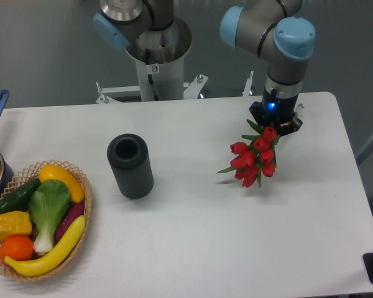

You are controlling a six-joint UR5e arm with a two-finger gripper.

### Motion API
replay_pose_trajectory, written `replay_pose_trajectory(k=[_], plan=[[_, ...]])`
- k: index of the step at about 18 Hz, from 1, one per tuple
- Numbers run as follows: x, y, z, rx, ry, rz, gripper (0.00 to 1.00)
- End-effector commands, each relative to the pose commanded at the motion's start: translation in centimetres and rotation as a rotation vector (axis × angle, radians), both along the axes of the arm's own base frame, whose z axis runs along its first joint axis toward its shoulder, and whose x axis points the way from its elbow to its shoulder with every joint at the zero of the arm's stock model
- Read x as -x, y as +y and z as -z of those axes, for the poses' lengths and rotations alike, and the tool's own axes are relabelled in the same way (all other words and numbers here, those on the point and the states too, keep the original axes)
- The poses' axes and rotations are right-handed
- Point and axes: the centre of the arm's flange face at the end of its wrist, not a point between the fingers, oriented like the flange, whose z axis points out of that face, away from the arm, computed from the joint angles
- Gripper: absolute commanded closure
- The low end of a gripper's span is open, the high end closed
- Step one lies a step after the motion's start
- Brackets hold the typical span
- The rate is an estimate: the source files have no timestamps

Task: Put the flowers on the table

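1. Camera view showed the end effector [275,126] hanging over the right rear part of the white surface [193,230], clenched on the stem end of the flowers [255,159]; its fingers were mostly hidden by the wrist and leaves
2. Red buds pointed down and to the left; whether the lowest tips were touching the surface or just above it could not be told
3. Judged step: the lowering before release, with the bunch not yet laid down
4. Next move likely called for a gentle descent, laying the bunch flat, then opening
5. Flowers looked like smooth, glossy tulip buds with thin green leaves
6. Surface was matte, white, round-cornered
7. Dark cylinder [130,166] stood upright, hollow-topped, well apart to the left
8. Woven wicker basket [86,197] at the left edge held glossy vegetables
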Motion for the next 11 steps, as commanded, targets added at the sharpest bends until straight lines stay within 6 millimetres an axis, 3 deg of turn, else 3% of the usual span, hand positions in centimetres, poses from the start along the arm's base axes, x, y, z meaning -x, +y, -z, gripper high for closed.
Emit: replay_pose_trajectory(k=[4, 11], plan=[[0.0, 0.2, 0.5, 0.001, -0.008, 0.003, 1.0], [0.0, 1.6, 4.1, 0.02, -0.069, 0.028, 1.0]])
